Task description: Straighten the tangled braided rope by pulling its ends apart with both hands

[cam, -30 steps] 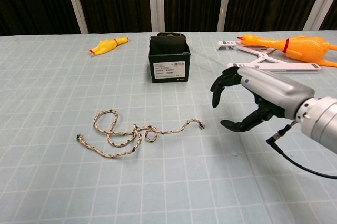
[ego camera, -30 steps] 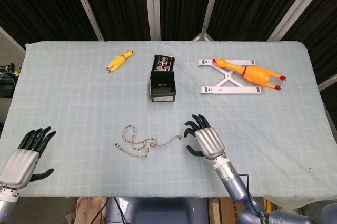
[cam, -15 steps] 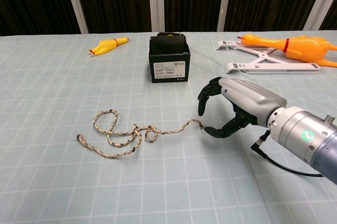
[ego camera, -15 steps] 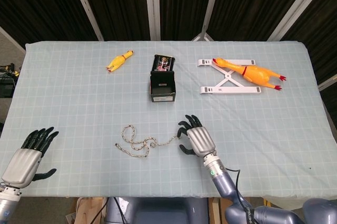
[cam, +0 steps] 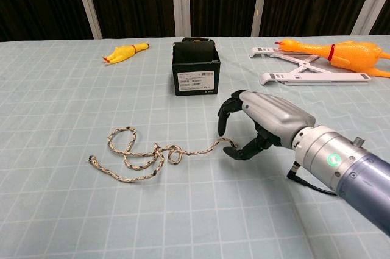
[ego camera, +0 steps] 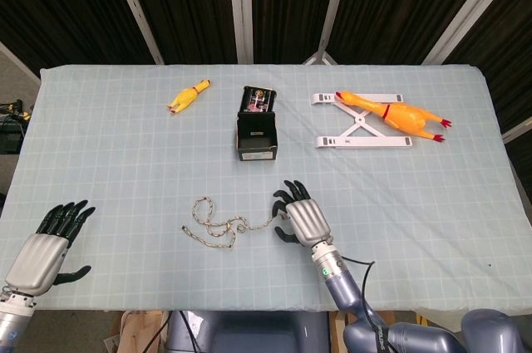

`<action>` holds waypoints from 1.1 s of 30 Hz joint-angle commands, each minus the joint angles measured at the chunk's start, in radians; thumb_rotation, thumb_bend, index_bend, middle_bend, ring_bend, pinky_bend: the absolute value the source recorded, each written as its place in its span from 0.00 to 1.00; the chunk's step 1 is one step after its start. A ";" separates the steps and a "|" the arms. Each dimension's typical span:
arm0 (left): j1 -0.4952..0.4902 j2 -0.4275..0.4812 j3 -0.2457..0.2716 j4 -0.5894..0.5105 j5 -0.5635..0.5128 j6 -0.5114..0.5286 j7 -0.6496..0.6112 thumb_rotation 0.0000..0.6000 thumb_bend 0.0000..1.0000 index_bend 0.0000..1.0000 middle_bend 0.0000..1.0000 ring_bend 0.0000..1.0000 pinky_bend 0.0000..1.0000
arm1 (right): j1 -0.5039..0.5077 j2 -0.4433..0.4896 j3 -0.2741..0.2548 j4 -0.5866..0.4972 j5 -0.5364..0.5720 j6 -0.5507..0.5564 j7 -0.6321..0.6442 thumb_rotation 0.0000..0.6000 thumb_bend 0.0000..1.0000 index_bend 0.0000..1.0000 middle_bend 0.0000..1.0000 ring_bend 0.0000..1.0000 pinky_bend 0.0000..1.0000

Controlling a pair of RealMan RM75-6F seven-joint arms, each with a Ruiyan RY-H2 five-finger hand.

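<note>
The braided rope [ego camera: 218,226] lies tangled in loops on the checked cloth, left of centre [cam: 143,156]. Its right end [cam: 232,143] trails toward my right hand [ego camera: 301,218]. That hand [cam: 263,120] arches over this end: the fingers [cam: 223,116] curve above it and the thumb [cam: 239,152] lies just beside it, with a gap between them and nothing gripped. The rope's left end [cam: 91,160] lies free. My left hand [ego camera: 43,247] hovers at the near left corner, fingers spread and holding nothing, far from the rope. It shows only in the head view.
A black open box [ego camera: 257,127] stands behind the rope [cam: 195,67]. A small yellow rubber chicken [ego camera: 189,95] lies at the back left. A large rubber chicken [ego camera: 397,115] rests on a white folding stand [ego camera: 349,134] at the back right.
My right hand has slid left and lowered from beside the rope's right end to right over it. The rope has not moved. The left hand has barely shifted.
</note>
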 commanded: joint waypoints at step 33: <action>0.000 0.006 -0.002 0.007 -0.001 0.012 -0.024 1.00 0.04 0.08 0.00 0.00 0.00 | 0.027 -0.076 0.011 0.074 0.027 0.007 -0.001 1.00 0.39 0.53 0.27 0.05 0.00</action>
